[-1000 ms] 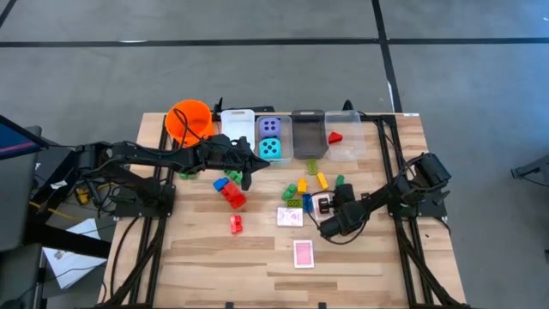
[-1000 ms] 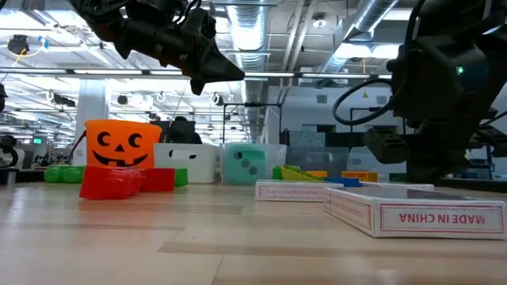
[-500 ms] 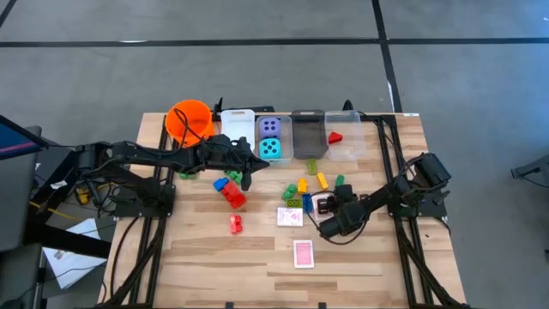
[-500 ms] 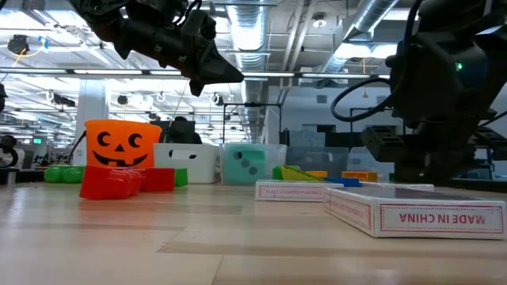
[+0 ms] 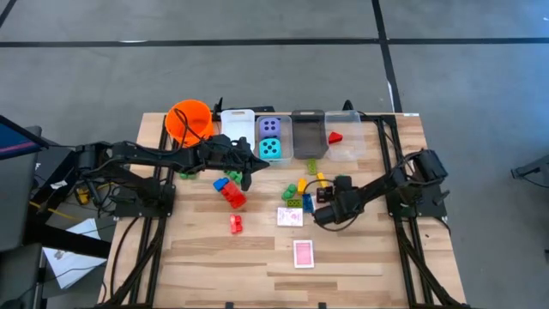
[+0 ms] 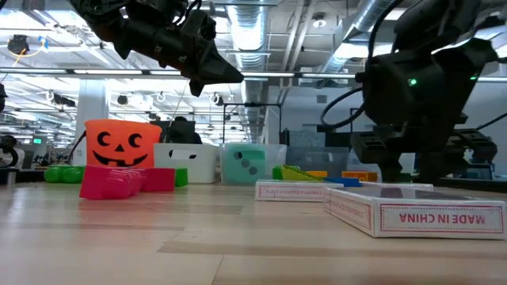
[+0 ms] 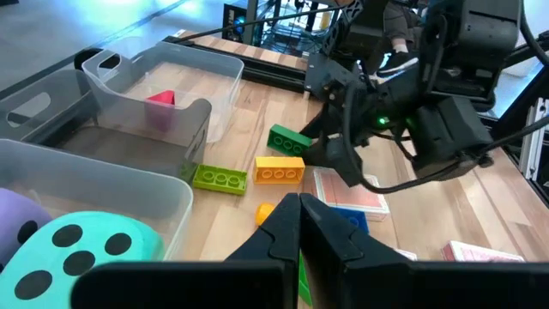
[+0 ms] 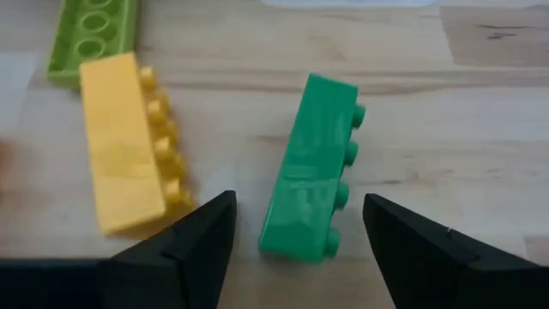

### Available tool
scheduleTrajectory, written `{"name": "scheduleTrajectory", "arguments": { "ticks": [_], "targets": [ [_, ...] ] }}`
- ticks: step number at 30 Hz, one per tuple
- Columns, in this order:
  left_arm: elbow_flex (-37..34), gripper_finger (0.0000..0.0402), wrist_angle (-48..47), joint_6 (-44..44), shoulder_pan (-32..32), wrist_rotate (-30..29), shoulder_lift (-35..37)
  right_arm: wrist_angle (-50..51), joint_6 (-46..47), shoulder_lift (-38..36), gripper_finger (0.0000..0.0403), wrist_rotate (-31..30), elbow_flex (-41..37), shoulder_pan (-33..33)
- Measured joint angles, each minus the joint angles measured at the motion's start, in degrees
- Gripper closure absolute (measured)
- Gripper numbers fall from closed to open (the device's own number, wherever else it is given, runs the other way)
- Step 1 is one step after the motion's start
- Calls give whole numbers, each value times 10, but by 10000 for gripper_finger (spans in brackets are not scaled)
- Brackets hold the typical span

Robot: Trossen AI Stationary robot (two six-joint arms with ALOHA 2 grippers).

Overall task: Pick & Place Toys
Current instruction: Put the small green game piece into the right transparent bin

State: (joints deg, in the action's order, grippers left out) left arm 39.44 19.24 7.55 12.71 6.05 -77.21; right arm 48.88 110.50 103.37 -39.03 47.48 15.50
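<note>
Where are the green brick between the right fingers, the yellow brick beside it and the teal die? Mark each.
green brick [image 8: 307, 167]: right wrist view, smooth side face.
yellow brick [image 8: 122, 142]: right wrist view, flat side.
teal die [image 5: 273, 148]: high view, dotted top face.

Two dark jointed arms [image 5: 146, 159] (black cables, green light)

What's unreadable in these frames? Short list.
- High view: the right gripper hides the brick under it; only the wrist views show that green brick.
- Low view: the orange bucket and card box block most of the bricks behind them.
- Left wrist view: the teal die is cut off at the picture's edge.
</note>
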Motion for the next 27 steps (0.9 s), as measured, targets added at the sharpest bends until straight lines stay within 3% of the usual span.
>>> {"name": "scheduleTrajectory", "arguments": {
  "ticks": [10,14,20,27],
  "targets": [
    [0,402,-5,0,0,0,0,0,-16,0,164,0,0,-45],
    [0,402,-5,0,0,0,0,1,-17,0,210,0,0,-48],
    [0,402,-4,0,0,0,0,2,-30,0,318,-1,0,-47],
    [0,402,-4,0,0,0,0,26,-21,0,315,-19,9,-34]
  ]
}}
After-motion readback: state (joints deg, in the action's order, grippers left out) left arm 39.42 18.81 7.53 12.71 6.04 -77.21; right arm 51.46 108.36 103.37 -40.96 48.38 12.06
